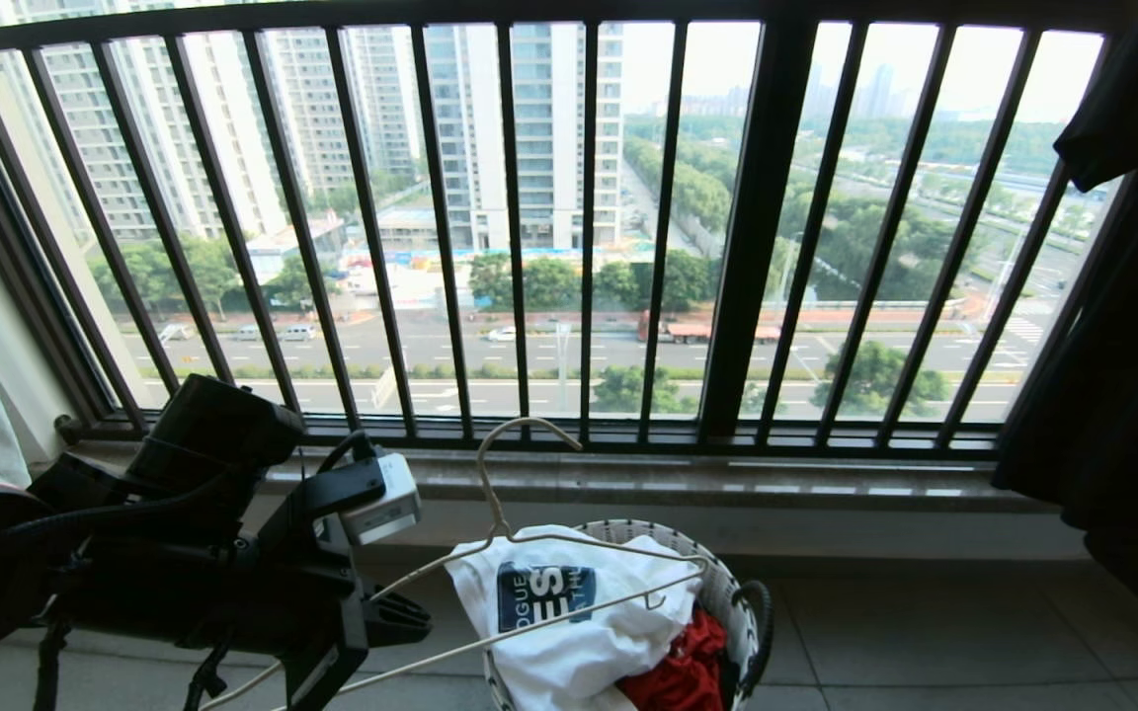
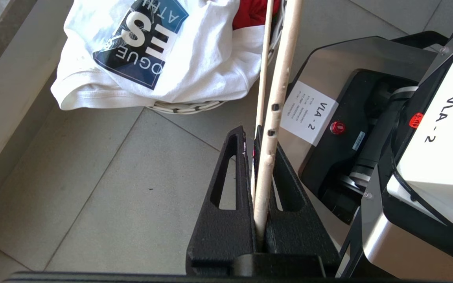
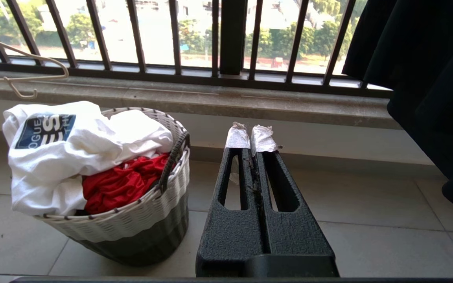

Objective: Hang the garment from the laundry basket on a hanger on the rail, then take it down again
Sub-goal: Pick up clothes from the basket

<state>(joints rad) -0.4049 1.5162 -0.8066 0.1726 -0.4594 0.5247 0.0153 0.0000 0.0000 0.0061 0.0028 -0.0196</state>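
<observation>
- White cotton, the garment (image 1: 569, 632) lies crumpled on top of the laundry basket (image 1: 727, 592), its blue chest logo facing up, with a red cloth (image 1: 678, 671) beside it in the basket.
- Left end effector (image 2: 258, 147) is pinching one end of the cream hanger (image 1: 529, 553); the hanger reaches out over the garment, hook pointing up before the black window railing (image 1: 569, 227).
- Right end effector (image 3: 250, 137) hangs low near the basket, its taped tips pressed together and holding nothing.
- Basket stands on the tiled floor (image 1: 925, 632) below the sill.
- Black garment (image 1: 1122, 296) hangs at the right.
</observation>
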